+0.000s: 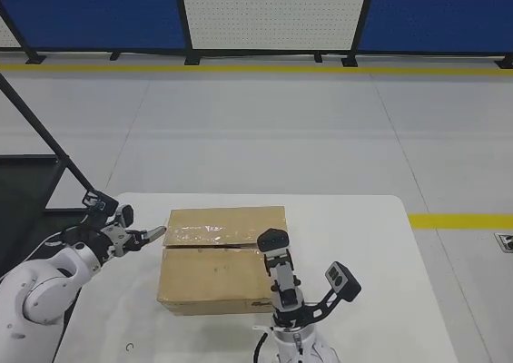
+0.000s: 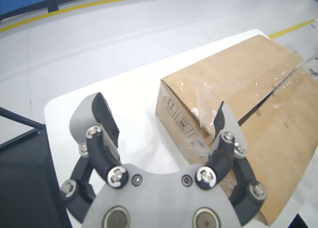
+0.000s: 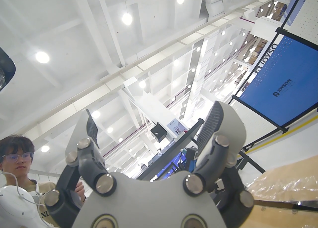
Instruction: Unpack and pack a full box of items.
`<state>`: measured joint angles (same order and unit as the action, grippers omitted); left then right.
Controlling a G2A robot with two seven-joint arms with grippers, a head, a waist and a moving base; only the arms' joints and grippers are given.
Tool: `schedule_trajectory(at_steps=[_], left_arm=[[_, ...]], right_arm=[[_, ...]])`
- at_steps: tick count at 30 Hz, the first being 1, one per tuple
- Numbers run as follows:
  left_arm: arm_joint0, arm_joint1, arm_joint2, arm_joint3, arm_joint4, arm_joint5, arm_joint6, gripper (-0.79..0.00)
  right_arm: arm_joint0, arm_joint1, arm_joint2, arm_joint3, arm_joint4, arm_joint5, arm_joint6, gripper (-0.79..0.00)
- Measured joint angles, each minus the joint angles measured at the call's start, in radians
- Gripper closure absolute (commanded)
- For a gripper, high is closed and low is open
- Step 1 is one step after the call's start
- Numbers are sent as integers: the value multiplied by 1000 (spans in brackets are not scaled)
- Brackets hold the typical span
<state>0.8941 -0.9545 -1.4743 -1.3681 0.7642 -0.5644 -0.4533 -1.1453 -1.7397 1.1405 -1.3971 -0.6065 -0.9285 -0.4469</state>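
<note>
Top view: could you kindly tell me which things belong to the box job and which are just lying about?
Job: taped cardboard box, shut, on the white table; left gripper, open, at the box's end; right gripper, open, pointing upward.
Lying about: black stand beside the table; blue partition panels; floor socket with cable.

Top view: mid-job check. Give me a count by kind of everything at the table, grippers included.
Box: 1
Grippers: 2 (left gripper, right gripper, both open)
Table: 1
Total: 4
</note>
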Motion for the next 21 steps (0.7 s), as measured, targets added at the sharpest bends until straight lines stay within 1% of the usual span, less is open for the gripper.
schedule_trajectory(at_steps=[4,8,13,16,21], left_arm=[[-14,0,-14,46,-118,-14,-36,-785],[-38,2,-21,109,-257,-40,-108,-785],[-65,2,-17,183,-391,-58,-178,-785],[-79,1,-11,242,-541,-90,-257,-785],[-110,-2,14,364,-855,-179,-474,-785]], right_arm=[[4,0,-2,5,3,1,-2,-785],[6,0,-2,8,5,3,-2,-785],[12,0,-5,13,7,6,-2,-785],[14,0,-6,15,9,9,-1,-785],[22,0,-10,21,11,16,-2,-785]])
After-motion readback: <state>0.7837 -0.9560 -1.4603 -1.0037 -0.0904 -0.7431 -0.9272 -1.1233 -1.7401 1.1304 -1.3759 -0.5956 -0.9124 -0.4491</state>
